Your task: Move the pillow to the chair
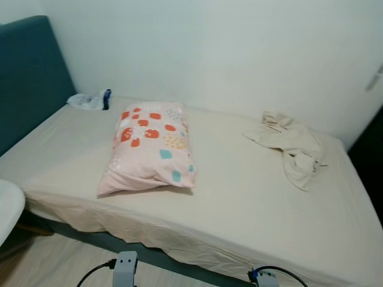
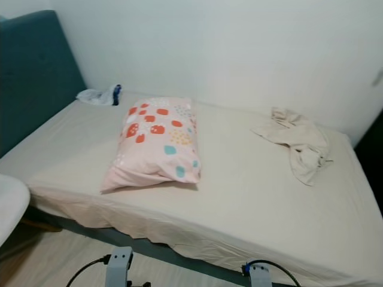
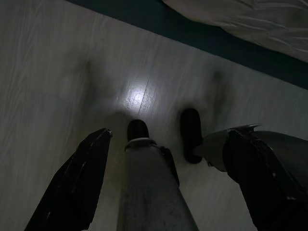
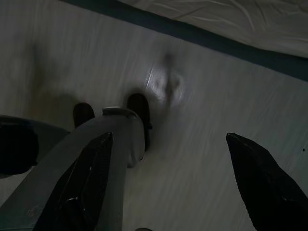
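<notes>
A pink pillow (image 1: pixel 149 149) with red, teal and yellow spots lies on the bed (image 1: pixel 239 209), left of its middle and near the front edge. A white chair (image 1: pixel 7 209) shows as a curved edge at the far left, beside the bed. Both arms hang low over the floor. My left gripper (image 3: pixel 166 178) is open, its two black fingers spread wide over the pale floor with nothing between them. My right gripper (image 4: pixel 171 183) is open too, fingers wide apart above the floor beside the bed's dark base.
A crumpled beige cloth (image 1: pixel 296 146) lies on the bed's right part. A small white and blue bundle (image 1: pixel 90 100) sits at the far corner by the teal headboard (image 1: pixel 27 78). White wall runs behind the bed. My own legs and feet (image 3: pixel 139 130) stand on the wooden floor.
</notes>
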